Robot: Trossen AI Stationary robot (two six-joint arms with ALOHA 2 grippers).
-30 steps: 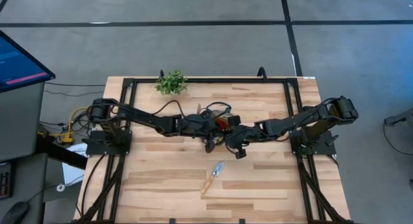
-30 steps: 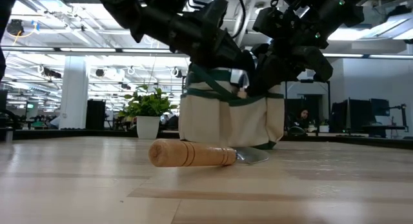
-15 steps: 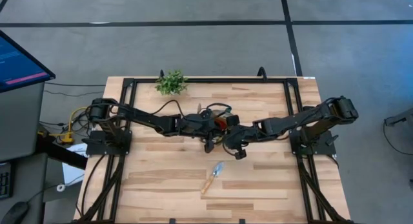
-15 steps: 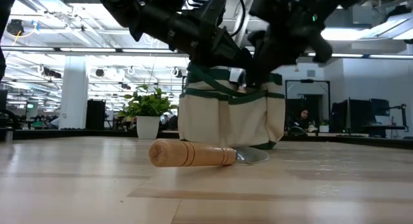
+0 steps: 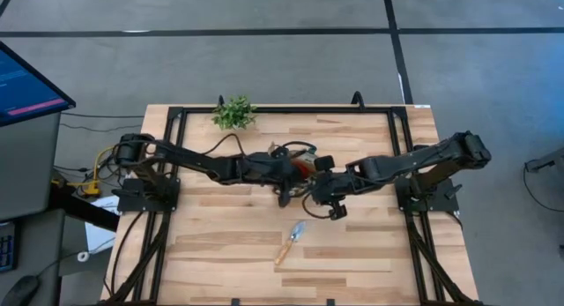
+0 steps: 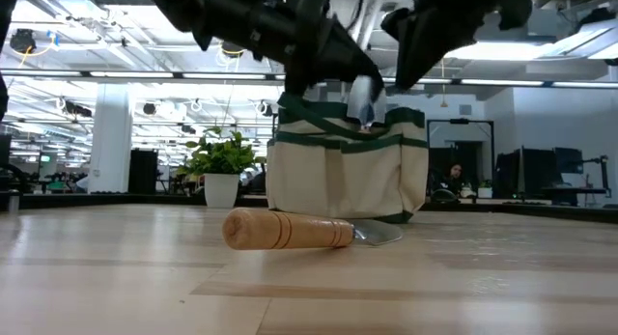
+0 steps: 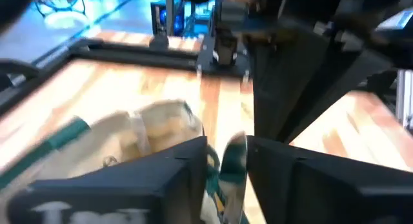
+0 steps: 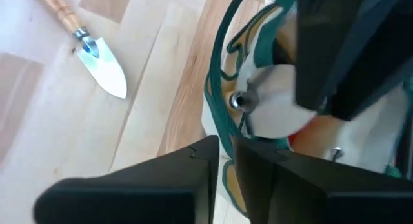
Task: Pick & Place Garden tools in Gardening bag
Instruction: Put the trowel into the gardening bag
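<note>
The beige bag [image 6: 338,176] with dark green trim stands upright at the table's middle, largely hidden under both arms in the high view [image 5: 304,156]. My left gripper [image 6: 352,72] is above its rim, shut on a silver metal piece [image 6: 365,101]. My right gripper [image 6: 410,69] hangs shut and empty above the bag's right side; it also shows in the high view [image 5: 322,190]. A trowel [image 5: 291,242] with a wooden handle lies flat on the table nearer the front edge. My left gripper pinches the silver piece [image 7: 233,153] between its two fingers, coming from above and slanting down. The piece sticks out past the fingertips and hangs over the bag's opening, clear of the rim. Which tool it belongs to, and which part is held, the fingers hide.
A green potted plant [image 5: 233,112] stands at the table's far edge, left of the bag. The bag's green loop handle [image 8: 216,75] droops on its near side. The trowel's blade [image 8: 106,72] points toward the bag. A black frame [image 5: 264,110] runs around the table.
My right gripper has gone up, away from the bag's rim, and a little toward the table's near right. My left gripper has gone up slightly with the silver piece. The bag stays upright in place.
</note>
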